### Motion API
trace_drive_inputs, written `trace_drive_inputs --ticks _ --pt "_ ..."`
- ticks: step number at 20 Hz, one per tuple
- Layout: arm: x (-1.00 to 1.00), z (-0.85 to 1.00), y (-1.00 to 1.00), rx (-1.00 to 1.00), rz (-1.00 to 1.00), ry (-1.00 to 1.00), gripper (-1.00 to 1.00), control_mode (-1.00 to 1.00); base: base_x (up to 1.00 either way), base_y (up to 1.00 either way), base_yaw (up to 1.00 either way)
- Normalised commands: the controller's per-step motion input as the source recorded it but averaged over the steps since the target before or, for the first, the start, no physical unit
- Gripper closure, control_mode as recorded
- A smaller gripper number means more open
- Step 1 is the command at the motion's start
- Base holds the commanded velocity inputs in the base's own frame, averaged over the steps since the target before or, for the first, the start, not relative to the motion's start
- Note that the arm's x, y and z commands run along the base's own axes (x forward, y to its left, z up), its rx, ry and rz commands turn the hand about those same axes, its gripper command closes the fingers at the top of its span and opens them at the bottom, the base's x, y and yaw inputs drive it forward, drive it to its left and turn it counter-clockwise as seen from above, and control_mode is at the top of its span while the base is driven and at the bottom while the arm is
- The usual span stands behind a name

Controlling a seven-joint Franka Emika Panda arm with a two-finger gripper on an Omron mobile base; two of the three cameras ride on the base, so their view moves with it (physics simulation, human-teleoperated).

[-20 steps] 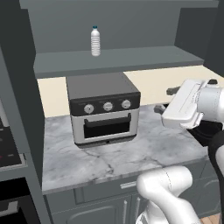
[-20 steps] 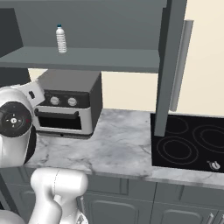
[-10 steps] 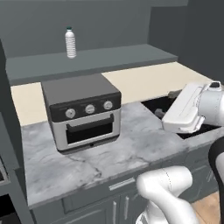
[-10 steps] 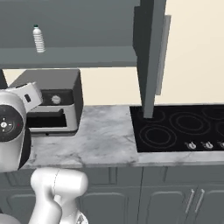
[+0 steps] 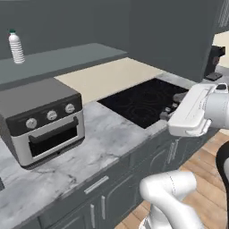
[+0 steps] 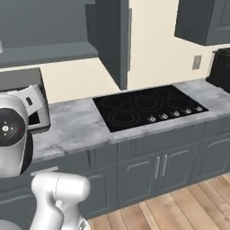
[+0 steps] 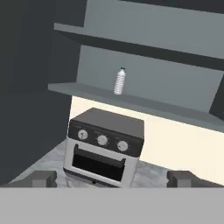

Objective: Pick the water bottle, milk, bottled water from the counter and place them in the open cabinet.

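The bottled water (image 5: 16,47) (image 7: 119,82), clear and ribbed, stands upright on the shelf of the open cabinet (image 5: 67,58) (image 7: 144,103). My gripper (image 7: 113,179) is open with nothing between its fingertips (image 7: 43,178). It faces the cabinet from well back, at about the height of the bottle's shelf. My white hand (image 5: 192,112) hangs over the worktop's front edge at the right of the left base view. The water bottle and the milk are out of view.
A grey toaster oven (image 5: 42,118) (image 7: 105,146) sits on the marble worktop (image 5: 103,143) under the shelf. To its right lies a black cooktop (image 5: 143,100) (image 6: 148,105). A dark appliance (image 6: 221,67) stands at the far right. Wooden floor lies below.
The whole picture has slid left, so the camera has swung right. The oven and the bottle now sit at the left edge and the cooktop has come into view. The gripper has stayed open.
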Motion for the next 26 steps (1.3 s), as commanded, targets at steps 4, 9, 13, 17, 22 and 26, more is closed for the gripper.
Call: trace_drive_inputs --ticks 4,9,13,17,22,26 --pt "0.0 0.0 0.0 0.0 0.0 0.0 -1.0 1.0 -0.67 0.14 -0.57" --pt "0.0 0.0 0.0 0.0 0.0 0.0 -1.0 1.0 -0.65 0.2 -0.55" --pt "0.0 0.0 0.0 0.0 0.0 0.0 -1.0 1.0 -0.58 0.18 -0.53" --pt "0.0 0.0 0.0 0.0 0.0 0.0 -1.0 1.0 -0.34 0.05 -0.57" --pt "0.0 0.0 0.0 0.0 0.0 0.0 -1.0 1.0 -0.03 -0.03 -0.61" --pt "0.0 0.0 0.0 0.0 0.0 0.0 -1.0 1.0 0.0 -0.19 -0.62"
